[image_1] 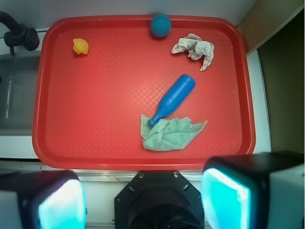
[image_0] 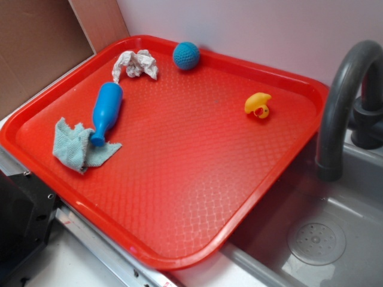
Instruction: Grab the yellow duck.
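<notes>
The yellow duck (image_0: 258,104) lies on the red tray (image_0: 197,197) near its right rim, by the sink side. In the wrist view the yellow duck (image_1: 80,46) sits at the tray's (image_1: 95,143) upper left corner. My gripper (image_1: 143,200) hangs high above the tray's near edge, open, with a wide gap between its cyan pads (image_1: 224,200) and nothing held. The duck is far from the fingers. The gripper does not show in the exterior view.
On the tray also lie a blue bottle (image_1: 174,98), a green cloth (image_1: 169,133), a crumpled white cloth (image_1: 195,47) and a blue knitted ball (image_1: 160,25). A grey faucet (image_0: 344,101) and sink (image_0: 335,233) stand right of the tray.
</notes>
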{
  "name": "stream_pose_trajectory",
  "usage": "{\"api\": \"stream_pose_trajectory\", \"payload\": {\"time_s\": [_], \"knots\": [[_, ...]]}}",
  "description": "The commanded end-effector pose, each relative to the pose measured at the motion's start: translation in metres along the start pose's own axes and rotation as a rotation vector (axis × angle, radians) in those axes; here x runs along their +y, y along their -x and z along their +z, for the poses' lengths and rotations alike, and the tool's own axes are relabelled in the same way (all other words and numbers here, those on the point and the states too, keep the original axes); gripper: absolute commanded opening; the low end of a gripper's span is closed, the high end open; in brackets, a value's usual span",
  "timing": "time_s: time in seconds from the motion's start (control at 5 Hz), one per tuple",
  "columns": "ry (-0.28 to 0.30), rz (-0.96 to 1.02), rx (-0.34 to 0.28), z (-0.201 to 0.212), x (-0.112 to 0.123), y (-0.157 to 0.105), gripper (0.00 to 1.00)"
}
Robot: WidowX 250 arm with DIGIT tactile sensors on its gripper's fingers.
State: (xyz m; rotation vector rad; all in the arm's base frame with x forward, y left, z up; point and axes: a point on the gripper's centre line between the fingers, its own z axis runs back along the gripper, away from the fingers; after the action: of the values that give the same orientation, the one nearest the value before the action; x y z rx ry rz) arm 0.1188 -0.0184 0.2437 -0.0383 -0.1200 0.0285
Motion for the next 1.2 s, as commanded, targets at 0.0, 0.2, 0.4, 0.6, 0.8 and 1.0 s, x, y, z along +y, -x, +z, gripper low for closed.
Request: {"api": "stream_pose_trajectory", "payload": {"time_s": [0.0, 0.2, 0.4, 0.6, 0.8, 1.0], "knots": [[0.000, 0.000, 0.000, 0.000, 0.000, 0.000, 1.00], [-0.063, 0.193, -0.054, -0.015, -0.020, -0.022, 1.00], [-0.109, 0.294, -0.109, -0.032, -0.040, -0.053, 1.00], [-0.098, 0.350, -0.152, -0.048, -0.056, -0.079, 1.00], [-0.079, 0.343, -0.177, -0.082, -0.075, -0.120, 1.00], [-0.027, 0.316, -0.177, -0.107, -0.083, -0.144, 1.00]]}}
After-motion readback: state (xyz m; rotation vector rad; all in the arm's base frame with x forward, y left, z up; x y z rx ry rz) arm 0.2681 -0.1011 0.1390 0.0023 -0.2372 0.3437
